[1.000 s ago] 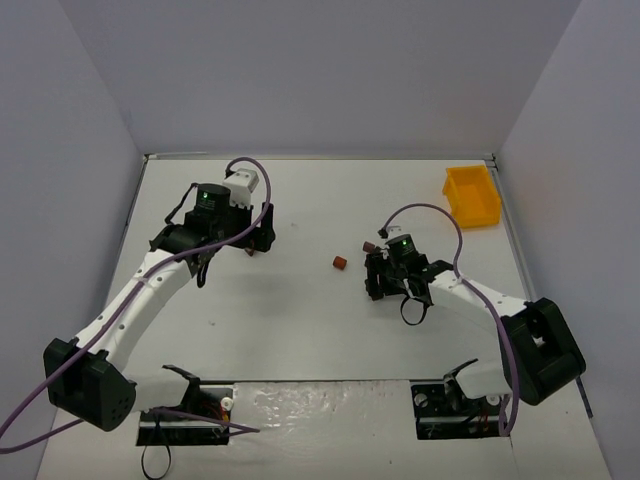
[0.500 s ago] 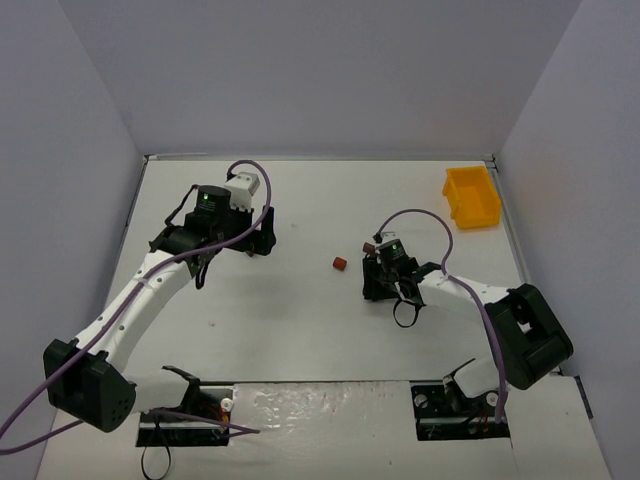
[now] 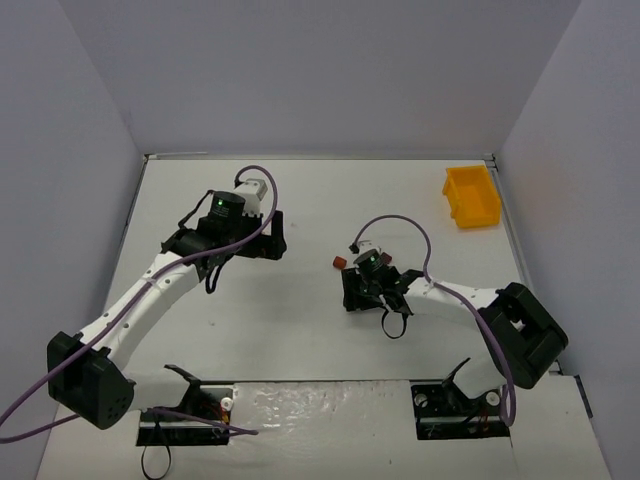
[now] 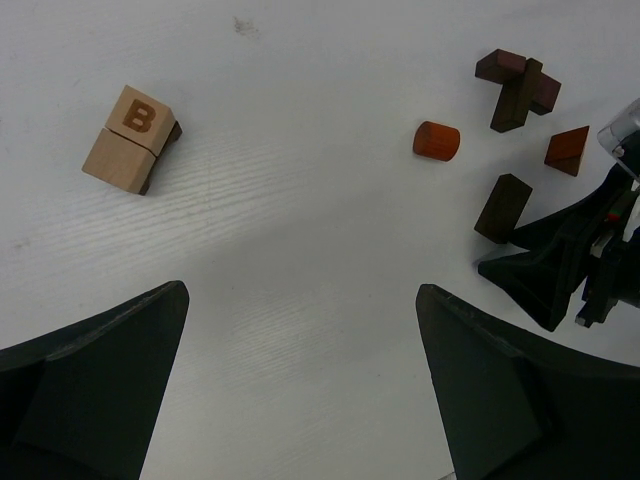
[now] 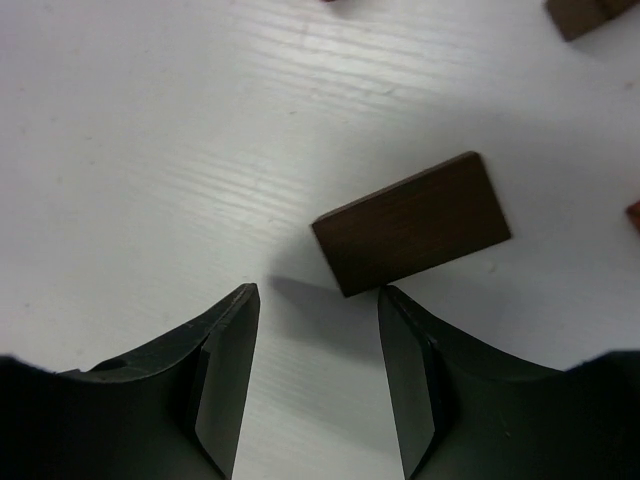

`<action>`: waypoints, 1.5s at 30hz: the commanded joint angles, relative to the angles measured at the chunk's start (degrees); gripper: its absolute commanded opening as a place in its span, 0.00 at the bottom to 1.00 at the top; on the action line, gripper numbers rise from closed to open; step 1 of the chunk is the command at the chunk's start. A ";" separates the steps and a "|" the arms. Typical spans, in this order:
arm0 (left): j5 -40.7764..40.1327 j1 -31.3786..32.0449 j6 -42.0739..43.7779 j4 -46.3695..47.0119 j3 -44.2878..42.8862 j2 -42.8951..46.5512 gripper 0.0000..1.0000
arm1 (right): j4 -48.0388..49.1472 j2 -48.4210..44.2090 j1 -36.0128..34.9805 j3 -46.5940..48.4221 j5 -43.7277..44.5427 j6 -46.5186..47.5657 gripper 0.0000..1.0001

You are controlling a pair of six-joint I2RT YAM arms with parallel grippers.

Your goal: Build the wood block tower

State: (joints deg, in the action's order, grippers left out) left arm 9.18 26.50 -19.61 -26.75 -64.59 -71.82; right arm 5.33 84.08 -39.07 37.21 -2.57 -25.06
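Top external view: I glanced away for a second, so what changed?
The right gripper swung left toward the reddish block; nothing was taken or released. The left gripper shifted slightly right, still open. The reddish block and yellow bin stayed put.

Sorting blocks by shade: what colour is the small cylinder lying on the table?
The cylinder is orange-red, clearest in the left wrist view.

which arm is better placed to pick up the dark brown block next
Right. The right gripper is low over the dark brown block, jaws apart just short of it. The left gripper is open but farther off.
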 commanded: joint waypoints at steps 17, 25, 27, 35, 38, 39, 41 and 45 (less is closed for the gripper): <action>-6.30 21.45 1.31 8.47 -11.96 -22.54 0.89 | -13.78 -27.01 17.40 7.71 8.87 2.42 0.74; -5.43 26.37 5.86 8.68 -21.68 -34.77 0.78 | -15.45 -36.05 26.95 9.51 9.04 3.35 0.85; -4.61 27.12 6.18 8.07 -23.66 -37.04 0.73 | -16.22 -37.18 27.53 9.76 9.72 3.71 0.85; -5.58 29.59 7.40 6.27 -26.38 -42.00 0.60 | -17.02 -39.08 28.17 8.93 9.77 3.97 0.86; -6.60 30.33 7.89 5.36 -27.06 -43.17 0.53 | -17.05 -39.08 28.29 8.50 9.46 4.14 0.86; -7.10 30.42 7.97 4.90 -27.31 -43.64 0.51 | -17.09 -39.08 28.33 8.50 9.38 4.14 0.86; -7.64 30.61 8.01 4.30 -27.98 -44.71 0.50 | -17.03 -39.00 28.35 8.34 9.18 4.22 0.86; -8.37 31.04 8.01 3.61 -28.94 -45.89 0.49 | -17.11 -39.28 28.49 7.95 8.99 4.23 0.86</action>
State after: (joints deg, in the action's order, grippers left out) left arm 2.73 56.91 -12.35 -22.53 -89.75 -118.43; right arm -13.97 45.34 -11.17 44.58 5.78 -21.27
